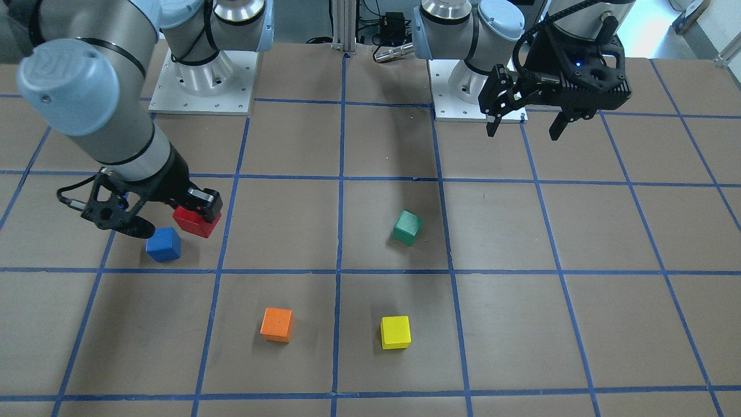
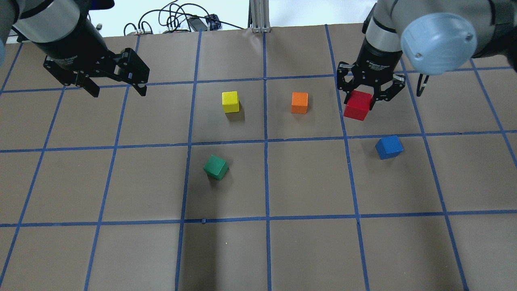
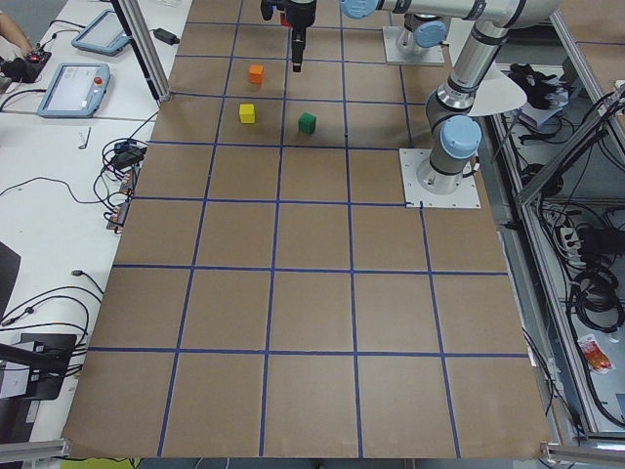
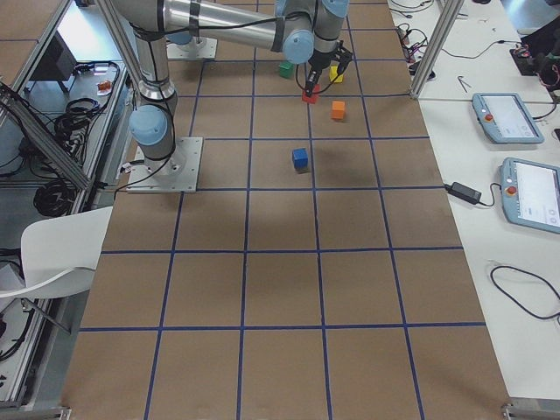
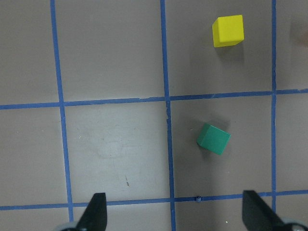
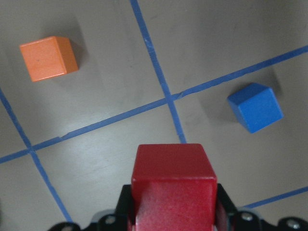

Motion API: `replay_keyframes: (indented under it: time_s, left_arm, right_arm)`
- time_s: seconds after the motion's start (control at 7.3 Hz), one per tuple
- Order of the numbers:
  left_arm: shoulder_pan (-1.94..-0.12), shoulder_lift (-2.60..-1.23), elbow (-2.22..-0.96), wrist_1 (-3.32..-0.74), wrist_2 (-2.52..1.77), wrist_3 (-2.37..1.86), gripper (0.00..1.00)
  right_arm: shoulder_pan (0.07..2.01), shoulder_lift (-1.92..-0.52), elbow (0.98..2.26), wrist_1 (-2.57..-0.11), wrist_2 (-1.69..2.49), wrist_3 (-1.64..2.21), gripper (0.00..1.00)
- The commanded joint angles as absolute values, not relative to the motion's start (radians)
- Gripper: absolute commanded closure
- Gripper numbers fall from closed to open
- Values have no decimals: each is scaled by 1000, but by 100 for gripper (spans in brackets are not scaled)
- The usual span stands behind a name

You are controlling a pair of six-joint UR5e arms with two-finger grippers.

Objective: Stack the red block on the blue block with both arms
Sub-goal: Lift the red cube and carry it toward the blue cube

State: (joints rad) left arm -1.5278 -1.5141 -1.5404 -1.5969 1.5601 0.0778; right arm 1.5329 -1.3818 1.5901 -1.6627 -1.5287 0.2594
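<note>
My right gripper (image 2: 358, 106) is shut on the red block (image 2: 357, 105) and holds it above the table; the block also shows in the front view (image 1: 195, 222) and fills the bottom of the right wrist view (image 6: 173, 185). The blue block (image 2: 389, 147) sits on the table, a little nearer the robot and further right than the red one, apart from it; it also shows in the front view (image 1: 164, 244) and the right wrist view (image 6: 255, 107). My left gripper (image 2: 116, 87) is open and empty, raised over the table a little left of the middle.
An orange block (image 2: 299, 102), a yellow block (image 2: 230, 101) and a tilted green block (image 2: 216, 167) lie on the brown paper table with its blue tape grid. In the left wrist view the green block (image 5: 213, 139) and yellow block (image 5: 228, 31) lie below.
</note>
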Motion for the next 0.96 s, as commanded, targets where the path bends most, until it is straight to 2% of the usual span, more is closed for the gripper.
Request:
replay_keyframes:
  time_s: [0.0,0.27,0.82]
  left_arm:
    - [-1528,-1516,-1542,-1597,1560,78,0]
    - [-1528,-1514,-1542,-1597,1560,78,0]
    - [-1528,-1516,-1539,-1597,1560,78,0]
  right_arm:
    - [1403,-1394,1656,-1673,-1549,-45,100]
    - [1329,-1405,1736,-1796,-1571,-232,100]
    - [1319,-1430,1876,-1978,-1569,-429,100]
